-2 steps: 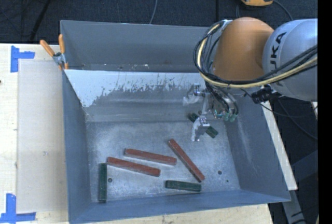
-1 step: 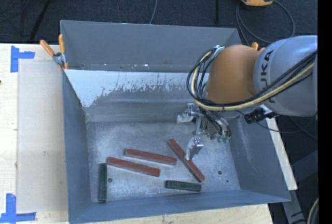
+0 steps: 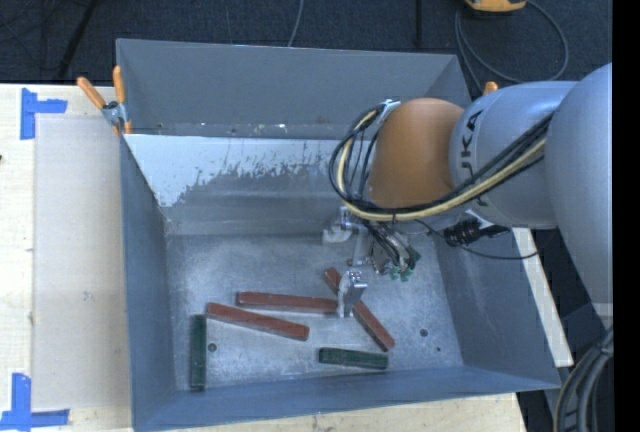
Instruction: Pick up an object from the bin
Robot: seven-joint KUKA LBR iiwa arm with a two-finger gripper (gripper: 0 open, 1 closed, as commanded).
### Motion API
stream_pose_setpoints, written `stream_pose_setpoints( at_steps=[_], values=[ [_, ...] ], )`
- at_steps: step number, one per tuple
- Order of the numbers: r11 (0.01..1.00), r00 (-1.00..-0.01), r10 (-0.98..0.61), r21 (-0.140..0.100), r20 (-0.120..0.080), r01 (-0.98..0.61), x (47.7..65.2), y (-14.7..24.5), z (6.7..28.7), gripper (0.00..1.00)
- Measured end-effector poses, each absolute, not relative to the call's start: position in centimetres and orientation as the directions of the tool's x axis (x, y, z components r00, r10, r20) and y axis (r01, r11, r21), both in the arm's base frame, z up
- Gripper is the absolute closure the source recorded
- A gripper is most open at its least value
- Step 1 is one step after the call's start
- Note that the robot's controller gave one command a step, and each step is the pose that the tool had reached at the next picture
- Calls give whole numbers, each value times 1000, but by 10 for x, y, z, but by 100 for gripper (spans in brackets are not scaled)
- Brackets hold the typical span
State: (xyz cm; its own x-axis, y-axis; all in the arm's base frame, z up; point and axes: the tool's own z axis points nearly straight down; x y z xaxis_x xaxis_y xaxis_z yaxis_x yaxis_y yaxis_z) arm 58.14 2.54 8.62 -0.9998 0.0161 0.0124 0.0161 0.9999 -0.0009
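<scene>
My gripper (image 3: 349, 300) reaches down in the right middle of the bin, its fingers low over the bin floor. Directly at its tips lies a reddish-brown flat stick (image 3: 362, 316), running diagonally toward the lower right; the fingers stand at its upper end. Another reddish-brown stick (image 3: 286, 301) lies level just to the left, its right end close to the fingertips. Below that rests a third reddish-brown stick (image 3: 257, 320), slightly tilted. The gap between the fingers cannot be made out.
A dark green stick (image 3: 352, 358) lies near the bin's front wall at the right. A second dark green stick (image 3: 198, 352) lies lengthwise near the left front corner. The arm with its orange cover and cables hangs over the bin's right side.
</scene>
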Motion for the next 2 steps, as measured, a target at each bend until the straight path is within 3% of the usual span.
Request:
stream_pose_setpoints(
  at_steps=[1,2],
  values=[
    [961,-961,-275,-3,-9,-275,534,32,75,100],
    [961,-961,-275,-1,-5,-275,533,32,73,0]
  ],
)
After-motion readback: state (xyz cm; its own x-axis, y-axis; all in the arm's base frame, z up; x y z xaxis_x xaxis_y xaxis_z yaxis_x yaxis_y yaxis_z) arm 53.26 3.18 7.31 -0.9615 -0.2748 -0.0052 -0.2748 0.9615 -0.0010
